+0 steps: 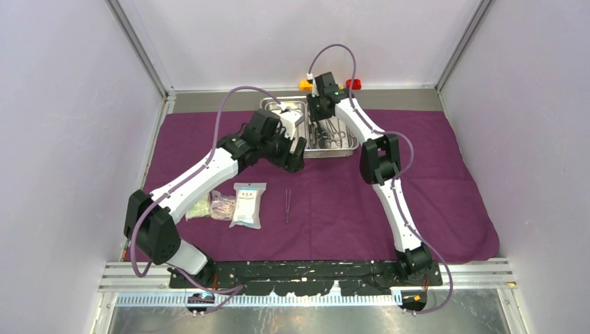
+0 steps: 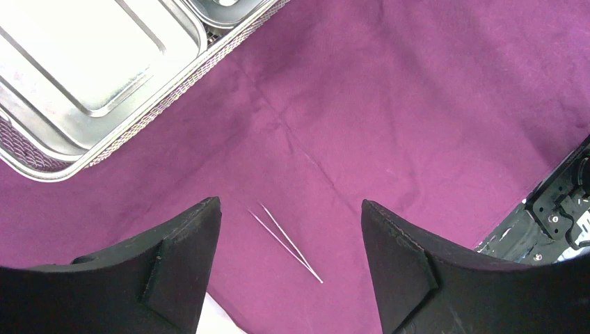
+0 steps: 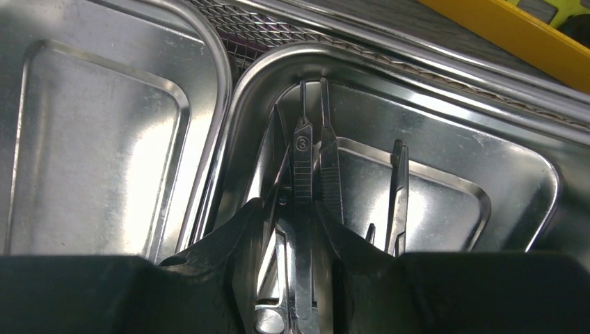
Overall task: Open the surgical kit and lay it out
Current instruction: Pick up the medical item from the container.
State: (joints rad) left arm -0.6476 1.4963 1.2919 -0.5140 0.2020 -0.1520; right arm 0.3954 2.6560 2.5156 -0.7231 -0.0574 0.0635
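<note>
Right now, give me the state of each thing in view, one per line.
cloth, spread flat.
tray, left compartment looks empty, right holding instruments.
tweezers, lying loose on cloth.
packets, three laid out on cloth.
left hand, open, empty.
right hand, part open around instruments in tray.

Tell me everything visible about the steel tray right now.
The tray is shiny steel: two shallow rectangular basins with rounded corners, side by side in a fine mesh frame. It sits flat on the purple cloth, at its far middle edge. The left basin looks empty; the right basin holds several steel instruments, one handle stamped 3. The right gripper reaches into that basin, fingers either side of the instruments.
</note>
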